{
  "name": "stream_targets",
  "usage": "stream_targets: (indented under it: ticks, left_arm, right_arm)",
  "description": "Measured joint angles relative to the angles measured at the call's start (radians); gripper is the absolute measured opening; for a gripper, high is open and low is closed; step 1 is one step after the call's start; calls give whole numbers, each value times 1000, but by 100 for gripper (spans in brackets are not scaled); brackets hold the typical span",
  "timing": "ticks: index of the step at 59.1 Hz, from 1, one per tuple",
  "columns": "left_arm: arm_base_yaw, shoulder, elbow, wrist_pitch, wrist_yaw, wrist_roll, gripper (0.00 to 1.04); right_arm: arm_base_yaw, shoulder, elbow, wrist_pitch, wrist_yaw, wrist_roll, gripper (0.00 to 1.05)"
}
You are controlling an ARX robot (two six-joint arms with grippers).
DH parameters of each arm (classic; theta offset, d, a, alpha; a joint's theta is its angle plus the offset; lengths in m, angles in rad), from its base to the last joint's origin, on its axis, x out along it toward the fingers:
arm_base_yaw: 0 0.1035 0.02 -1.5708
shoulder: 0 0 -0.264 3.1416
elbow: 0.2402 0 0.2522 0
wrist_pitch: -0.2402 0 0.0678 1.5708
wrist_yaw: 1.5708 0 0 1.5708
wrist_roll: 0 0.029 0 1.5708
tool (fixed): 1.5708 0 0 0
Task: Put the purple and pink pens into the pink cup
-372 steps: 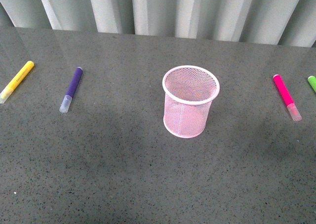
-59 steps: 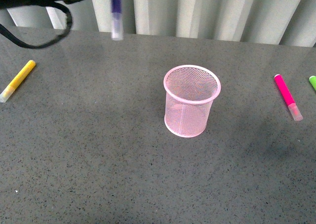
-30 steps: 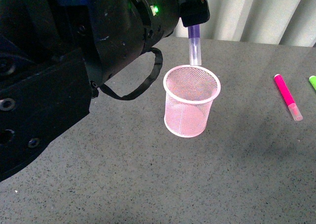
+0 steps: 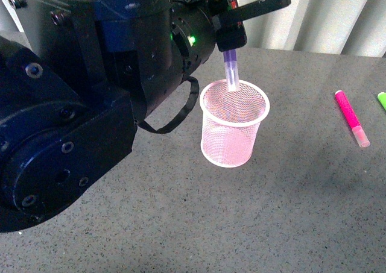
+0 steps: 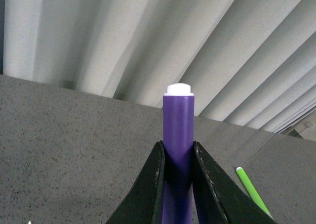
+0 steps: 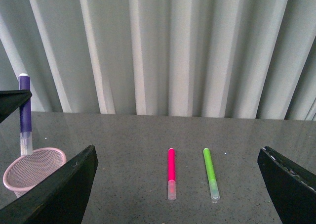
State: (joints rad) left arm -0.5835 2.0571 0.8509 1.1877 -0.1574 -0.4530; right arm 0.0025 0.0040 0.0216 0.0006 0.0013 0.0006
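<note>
Left gripper (image 5: pixel 177 150): clamped on the purple pen (image 4: pixel 230 68).
Purple pen: upright, cap tip at the pink cup (image 4: pixel 229 143) mouth.
Pink pen (image 4: pixel 351 117): flat on table (image 4: pixel 181 225), well right.
Right gripper (image 6: pixel 177 151): spread wide.

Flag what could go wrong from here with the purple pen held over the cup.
1. The purple pen hangs with its pale cap close to the far rim of the pink cup, not over its centre. Lowering straight down might clip the rim and shove or tip the mesh cup.
2. The left gripper grips near the pen's top end. Releasing at this height could let the pen drop hard, bounce, or rock the cup.
</note>
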Motion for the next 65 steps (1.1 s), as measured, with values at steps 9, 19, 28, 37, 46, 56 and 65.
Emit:
stream_targets:
  ticks: [9, 19, 28, 37, 46, 56, 65]
  left_arm:
    - [-3, 40, 0, 3, -5, -5, 13]
    - [-6, 60, 4, 0, -9, -17, 13]
    - [-6, 61, 10, -21, -22, -36, 13]
    - [-8, 68, 10, -37, -22, -57, 26]
    - [-8, 67, 7, -44, -19, -68, 53]
    - [-5, 6, -31, -112, 11, -66, 82]
    - [22, -219, -84, -411, 104, 67, 98]
  right_arm:
    - [0, 0, 0, 0, 0, 0, 98]
    - [0, 0, 0, 0, 0, 0, 98]
    - [0, 0, 0, 0, 0, 0, 98]
    - [0, 0, 0, 0, 0, 0, 98]
    - [0, 0, 0, 0, 0, 0, 98]
    - [0, 0, 0, 0, 0, 0, 98]
    - [0, 0, 0, 0, 0, 0, 98]
